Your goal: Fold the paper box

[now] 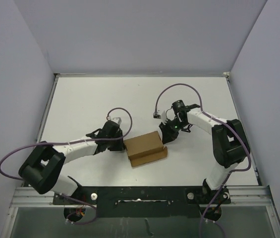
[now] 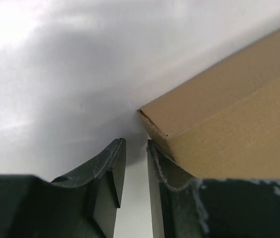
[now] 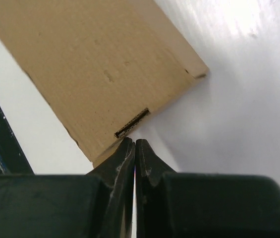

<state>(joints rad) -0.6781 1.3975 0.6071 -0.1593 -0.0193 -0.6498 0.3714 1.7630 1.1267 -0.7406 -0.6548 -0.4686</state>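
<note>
- The box (image 1: 144, 147) sits at the centre of the overhead frame, low and flat on the table (image 1: 90, 104). One paler panel juts out toward the bottom of the picture.
- It looks like thin brown cardboard. My read is that it is very light, stiff across each panel and willing to bend only along its creases.
- On that smooth white surface it will probably skate away under a one-sided push, so it wants bracing from both ends.
- The best place to take hold looks like a free flap edge or a corner. A pinch across a panel's middle would likely dent it.
- In the right wrist view a small slot (image 3: 132, 123) shows in the near edge, with the cut corrugation visible inside. That is a weak spot that could tear.
- The right gripper (image 3: 135, 143) is at the box's right end in the overhead frame. Its tips are pressed together with nothing between them, and they sit right at that slotted edge.
- The left gripper (image 2: 136, 144) is at the box's left end. Its jaws stand a narrow slit apart, with only bare table showing through the gap.
- The box corner lies outside that gap, against the outer side of one of the fingers (image 2: 157, 171). So the left gripper nudges the box rather than grips it.
</note>
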